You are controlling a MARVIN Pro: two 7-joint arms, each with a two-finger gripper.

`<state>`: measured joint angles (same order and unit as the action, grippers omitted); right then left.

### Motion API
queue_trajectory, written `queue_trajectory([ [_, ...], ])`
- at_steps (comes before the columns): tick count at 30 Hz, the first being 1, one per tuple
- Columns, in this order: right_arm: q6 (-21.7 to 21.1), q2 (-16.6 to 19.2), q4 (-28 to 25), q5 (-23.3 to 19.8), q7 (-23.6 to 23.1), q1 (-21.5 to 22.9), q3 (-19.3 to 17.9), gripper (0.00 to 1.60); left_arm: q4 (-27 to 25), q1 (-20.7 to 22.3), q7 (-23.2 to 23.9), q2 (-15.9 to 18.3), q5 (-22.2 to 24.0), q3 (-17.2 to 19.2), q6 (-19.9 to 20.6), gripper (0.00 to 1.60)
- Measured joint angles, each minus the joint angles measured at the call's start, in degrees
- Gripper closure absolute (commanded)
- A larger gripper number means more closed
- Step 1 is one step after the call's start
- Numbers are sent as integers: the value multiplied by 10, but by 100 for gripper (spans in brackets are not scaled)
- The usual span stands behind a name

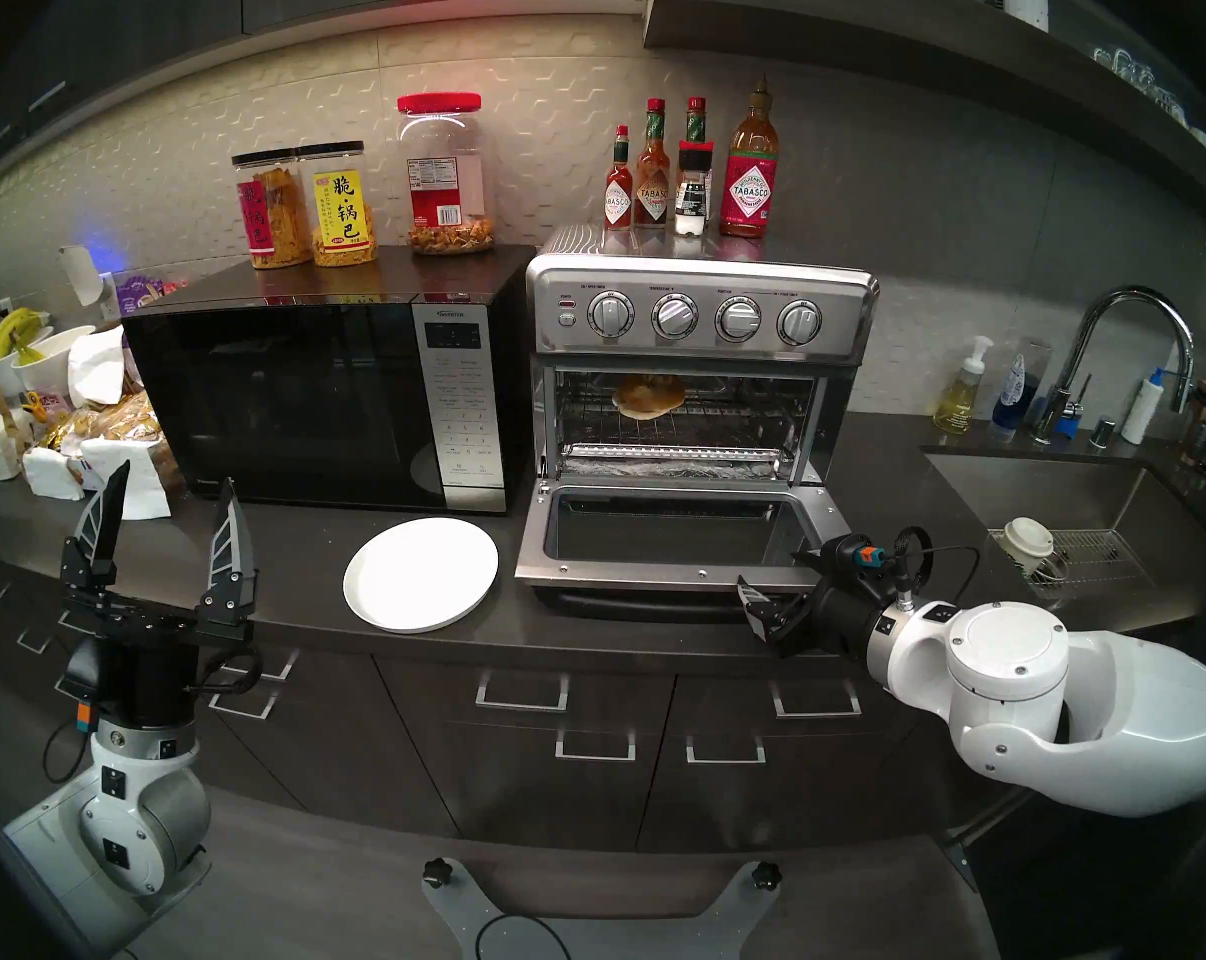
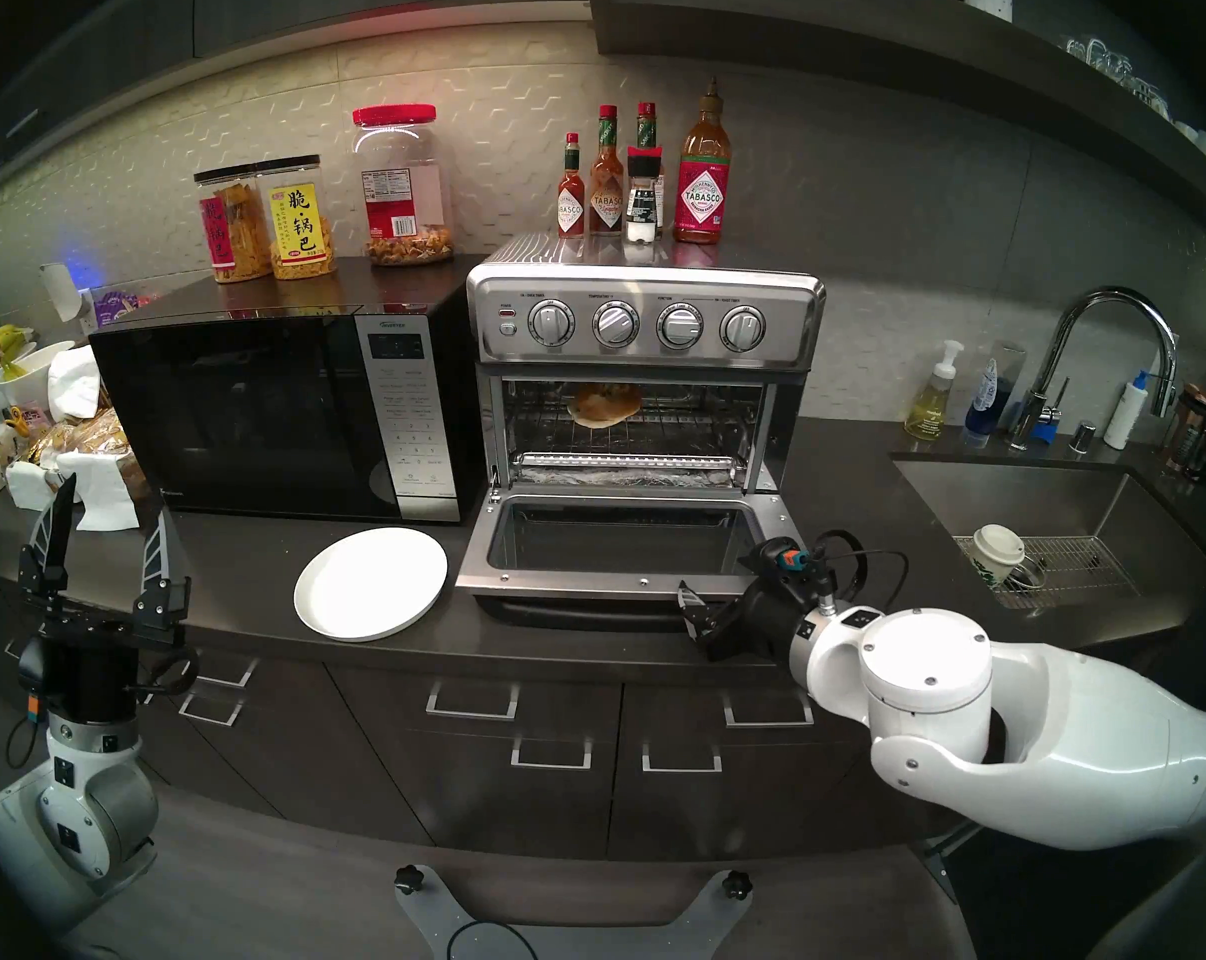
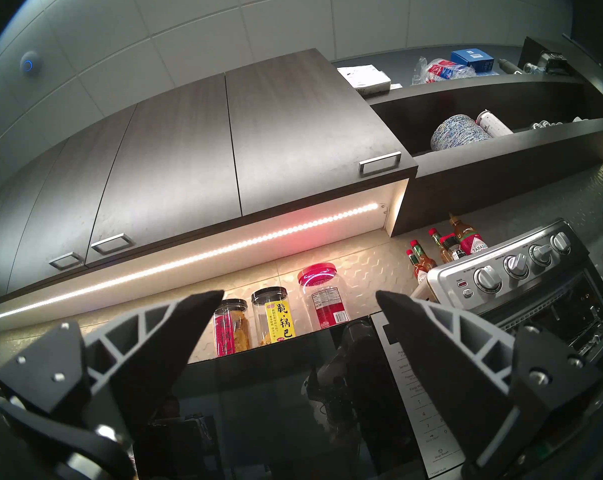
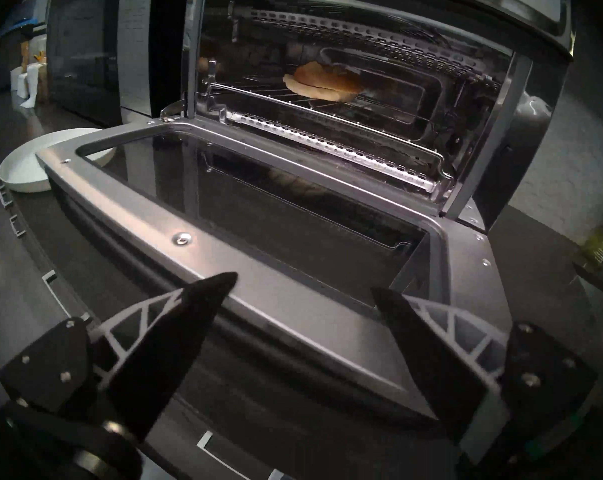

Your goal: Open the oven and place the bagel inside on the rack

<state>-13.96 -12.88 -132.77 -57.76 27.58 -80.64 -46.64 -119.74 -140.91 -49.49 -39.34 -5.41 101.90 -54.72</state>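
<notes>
White glossy arms point(image 1: 1071, 716), black wrists, black cables, orange connector; black-grey trussed gripper fingers point(image 1: 229, 536).

I'm standing in a kitchen: a dark counter point(image 1: 309, 591) is carrying a microwave point(image 1: 295, 397) and toaster oven point(image 1: 697, 356), beside a sink point(image 1: 1043, 501), under wall cupboards point(image 3: 223, 146).

Dark cabinets point(image 1: 558, 723) (LED-lit), pale tiled backsplash point(image 1: 517, 141)

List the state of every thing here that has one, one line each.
oven: door folded down, open.
bagel: inside, lying on the rack.
plate: bare.
microwave: door closed.
left gripper: open, holding nothing.
right gripper: open, holding nothing, at the door's front edge.
</notes>
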Motion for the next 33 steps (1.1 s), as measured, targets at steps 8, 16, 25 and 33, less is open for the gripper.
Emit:
queue_trajectory([
  [8, 62, 29, -10, 49, -1, -33, 19, 0, 0, 0, 0, 0, 0, 0, 0, 0],
  [16, 129, 42, 4, 89, -1, -58, 29, 0, 0, 1, 0, 0, 0, 0, 0, 0],
  [25, 201, 55, 19, 127, 6, -99, 57, 0, 0, 1, 0, 0, 0, -1, 0, 0],
  [33, 263, 61, 18, 160, 22, -129, 80, 0, 1, 2, 0, 0, 0, -1, 0, 0],
])
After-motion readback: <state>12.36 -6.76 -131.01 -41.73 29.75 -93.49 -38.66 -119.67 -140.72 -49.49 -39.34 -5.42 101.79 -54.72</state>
